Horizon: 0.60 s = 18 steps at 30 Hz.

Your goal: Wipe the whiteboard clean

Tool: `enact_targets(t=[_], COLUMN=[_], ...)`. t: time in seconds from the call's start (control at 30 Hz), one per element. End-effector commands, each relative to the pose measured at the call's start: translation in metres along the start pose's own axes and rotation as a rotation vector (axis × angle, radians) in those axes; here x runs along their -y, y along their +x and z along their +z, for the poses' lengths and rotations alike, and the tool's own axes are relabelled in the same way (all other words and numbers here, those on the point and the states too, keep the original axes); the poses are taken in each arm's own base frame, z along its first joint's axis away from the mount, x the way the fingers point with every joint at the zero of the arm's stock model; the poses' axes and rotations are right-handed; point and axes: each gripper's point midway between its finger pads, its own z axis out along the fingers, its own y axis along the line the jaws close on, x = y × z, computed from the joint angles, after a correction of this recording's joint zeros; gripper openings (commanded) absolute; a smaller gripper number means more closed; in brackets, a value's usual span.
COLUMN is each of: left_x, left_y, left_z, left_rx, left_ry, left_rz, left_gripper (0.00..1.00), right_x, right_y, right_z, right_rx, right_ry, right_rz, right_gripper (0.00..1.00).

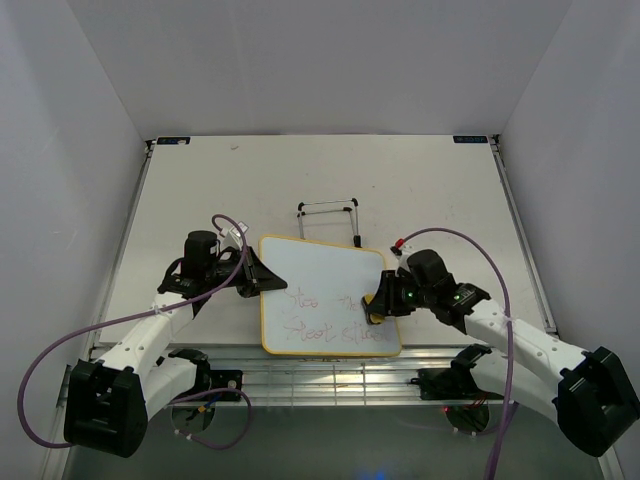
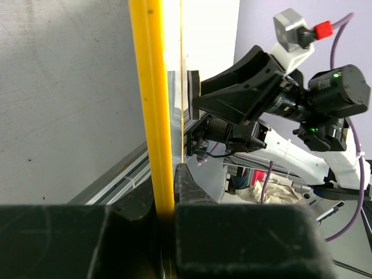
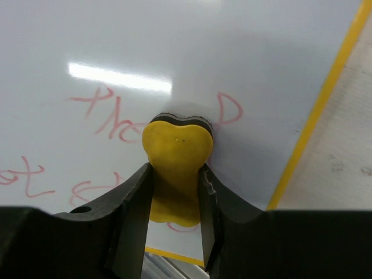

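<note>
The whiteboard (image 1: 322,290), white with a thin yellow frame, is held tilted near the table's front edge and carries red handwriting across its lower half. My left gripper (image 1: 262,275) is shut on its left yellow edge (image 2: 152,116), which runs up between the black fingers in the left wrist view. My right gripper (image 1: 378,304) is shut on a small yellow eraser (image 3: 175,168), squeezed at its waist and pressed against the whiteboard (image 3: 192,52) at its right side, over the red writing (image 3: 110,116). The black felt under the eraser touches the board.
A thin wire easel stand (image 1: 328,215) lies on the table just behind the board. White walls close in the table on three sides. Metal rails and the arm bases (image 1: 330,375) run along the near edge.
</note>
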Motion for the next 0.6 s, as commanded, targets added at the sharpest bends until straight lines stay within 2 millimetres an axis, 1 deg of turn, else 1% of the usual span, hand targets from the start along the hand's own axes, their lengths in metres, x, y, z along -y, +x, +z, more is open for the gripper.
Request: enact_targets(t=[0.0, 0.13, 0.33, 0.4, 0.57], left_x=[0.001, 0.003, 0.004, 0.004, 0.004], left_y=[-0.014, -0.013, -0.013, -0.013, -0.014], left_z=[0.0, 0.0, 0.0, 0.0, 0.001], left_rx=[0.07, 0.065, 0.065, 0.066, 0.066], left_ry=[0.001, 0.01, 0.01, 0.011, 0.013], left_rz=[0.106, 0.103, 0.097, 0.098, 0.096], left_gripper=[0.0, 0.0, 0.0, 0.0, 0.0], right_x=[-0.044, -0.056, -0.071, -0.078, -0.096], right_y=[-0.031, -0.032, -0.034, -0.031, -0.034], right_z=[-0.003, 0.003, 0.005, 0.007, 0.009], right_rx=[0.062, 0.061, 0.076, 0.075, 0.091], right_ry=[-0.129, -0.153, -0.186, -0.196, -0.197], right_rz=[-0.064, -0.085, -0.114, -0.135, -0.176], right_gripper=[0.27, 0.27, 0.27, 0.26, 0.26])
